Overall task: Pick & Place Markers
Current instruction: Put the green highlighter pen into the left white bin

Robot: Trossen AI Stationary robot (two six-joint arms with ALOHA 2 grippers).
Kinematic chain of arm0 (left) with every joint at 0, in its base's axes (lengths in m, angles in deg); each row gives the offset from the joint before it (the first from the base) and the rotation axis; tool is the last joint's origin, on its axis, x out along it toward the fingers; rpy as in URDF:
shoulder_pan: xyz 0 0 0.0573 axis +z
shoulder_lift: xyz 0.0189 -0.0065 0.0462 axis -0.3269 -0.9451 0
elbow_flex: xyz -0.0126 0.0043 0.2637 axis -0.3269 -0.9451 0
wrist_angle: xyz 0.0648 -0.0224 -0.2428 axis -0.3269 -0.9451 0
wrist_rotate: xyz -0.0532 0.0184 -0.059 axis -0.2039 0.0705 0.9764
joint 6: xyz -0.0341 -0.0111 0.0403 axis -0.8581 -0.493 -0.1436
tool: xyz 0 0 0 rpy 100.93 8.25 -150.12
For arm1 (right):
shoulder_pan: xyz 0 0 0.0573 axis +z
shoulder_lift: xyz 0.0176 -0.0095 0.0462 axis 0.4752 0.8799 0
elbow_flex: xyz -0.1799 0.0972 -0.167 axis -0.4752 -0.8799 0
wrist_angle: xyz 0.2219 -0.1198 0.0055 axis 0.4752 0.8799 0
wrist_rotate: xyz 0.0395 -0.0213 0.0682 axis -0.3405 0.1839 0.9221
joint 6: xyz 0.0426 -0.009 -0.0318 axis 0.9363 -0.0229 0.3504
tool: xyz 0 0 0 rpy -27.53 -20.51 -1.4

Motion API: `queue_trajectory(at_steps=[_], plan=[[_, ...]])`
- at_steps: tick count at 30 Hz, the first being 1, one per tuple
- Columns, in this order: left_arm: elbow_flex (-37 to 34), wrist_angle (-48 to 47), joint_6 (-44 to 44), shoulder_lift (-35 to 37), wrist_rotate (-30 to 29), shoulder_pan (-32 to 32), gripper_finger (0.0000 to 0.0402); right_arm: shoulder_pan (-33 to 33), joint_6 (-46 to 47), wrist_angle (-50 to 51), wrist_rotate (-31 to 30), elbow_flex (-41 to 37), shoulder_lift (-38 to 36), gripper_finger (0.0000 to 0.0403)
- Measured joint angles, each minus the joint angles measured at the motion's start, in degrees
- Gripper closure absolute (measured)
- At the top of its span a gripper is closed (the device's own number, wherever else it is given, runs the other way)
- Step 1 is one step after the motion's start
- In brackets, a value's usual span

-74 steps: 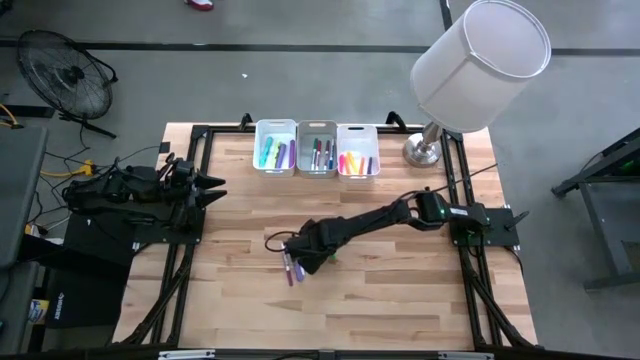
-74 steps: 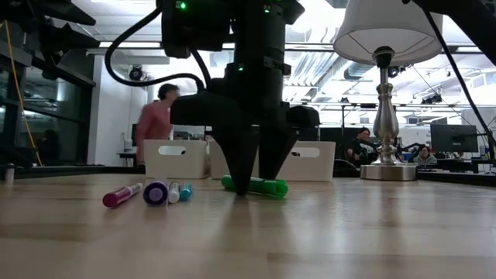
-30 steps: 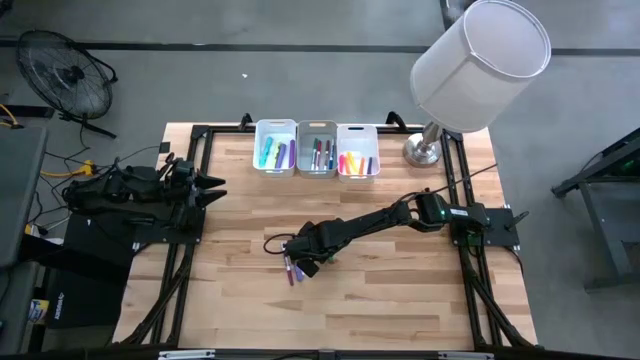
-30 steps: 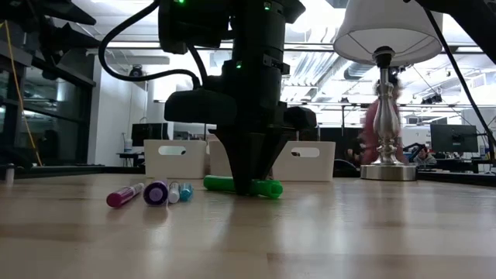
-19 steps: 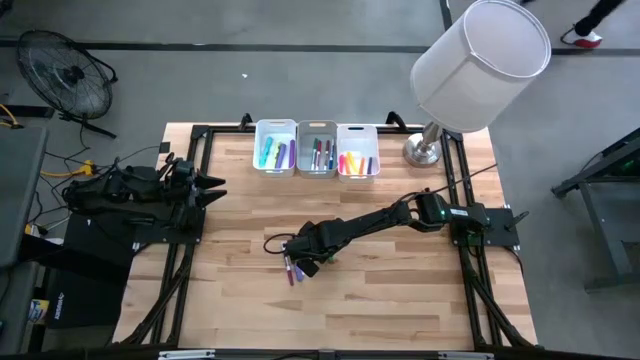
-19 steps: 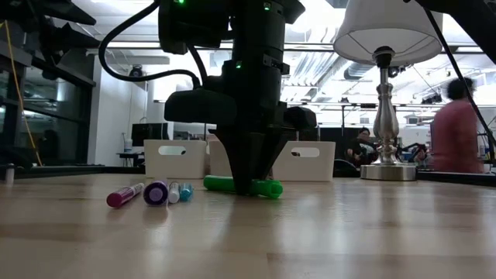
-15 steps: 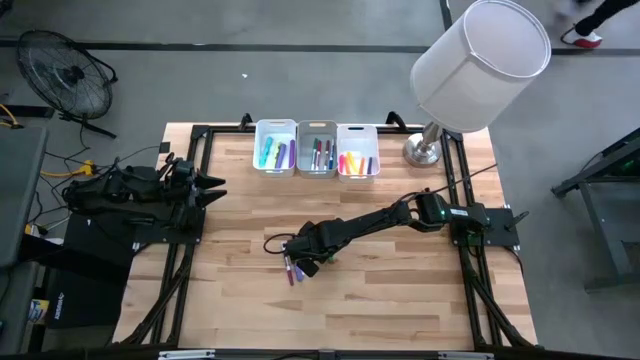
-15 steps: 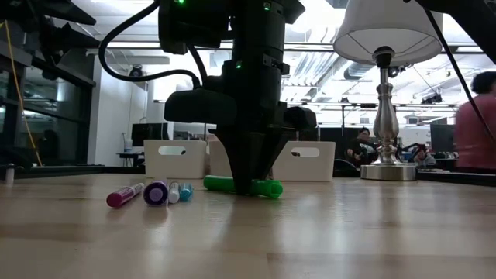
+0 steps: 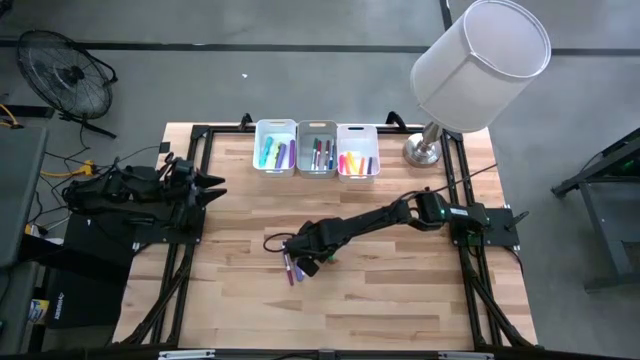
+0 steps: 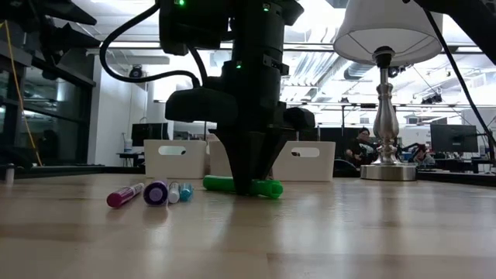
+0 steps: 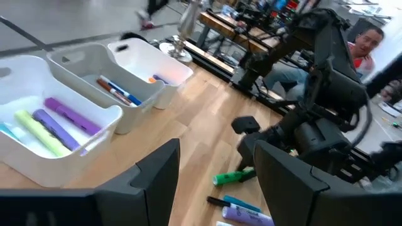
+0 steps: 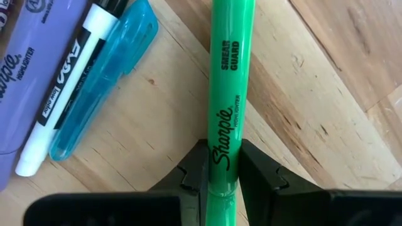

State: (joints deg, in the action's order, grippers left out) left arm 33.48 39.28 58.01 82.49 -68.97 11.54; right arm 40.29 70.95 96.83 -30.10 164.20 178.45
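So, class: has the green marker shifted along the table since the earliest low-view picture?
Yes. Against the bins behind it, the green marker has slid slightly to the picture's left, and the right gripper is now shut on it.

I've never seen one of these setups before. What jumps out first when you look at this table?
Mid-table, the right gripper is clamped on a bright green marker lying on the wood, with a few more markers loose beside it. At the table's far edge stand two white bins and a grey one between them, already holding sorted markers, and a big white-shaded lamp stands at the far right corner. The left arm waits off at the left side.
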Motion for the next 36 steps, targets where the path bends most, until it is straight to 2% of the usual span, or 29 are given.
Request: queue_trajectory(at_steps=[4, 13, 23, 31, 36], plan=[[-0.01, 0.41, 0.06, -0.01, -2.97, 0.01, 0.0200, -0.59, 0.00, 0.64, -0.69, -0.16, -1.29, 0.0348], [0.01, 3.38, 0.11, -0.91, -0.85, 0.01, 0.0200, -0.99, 0.01, 3.52, -5.58, -0.59, -4.50, 0.0349], [0.01, 10.27, 1.31, -10.93, 2.98, 0.00, 0.0200, -0.11, -0.66, 2.12, -12.03, -0.33, -12.98, 0.0349], [0.01, 19.36, 2.11, -16.26, 3.63, 0.01, 0.0200, 1.97, -4.36, -3.37, -20.17, -0.22, -21.71, 0.0349], [0.01, 30.95, 4.40, -19.62, 6.74, 0.01, 0.0200, 2.18, -9.33, -11.74, -23.25, -0.14, -25.54, 0.0349]])
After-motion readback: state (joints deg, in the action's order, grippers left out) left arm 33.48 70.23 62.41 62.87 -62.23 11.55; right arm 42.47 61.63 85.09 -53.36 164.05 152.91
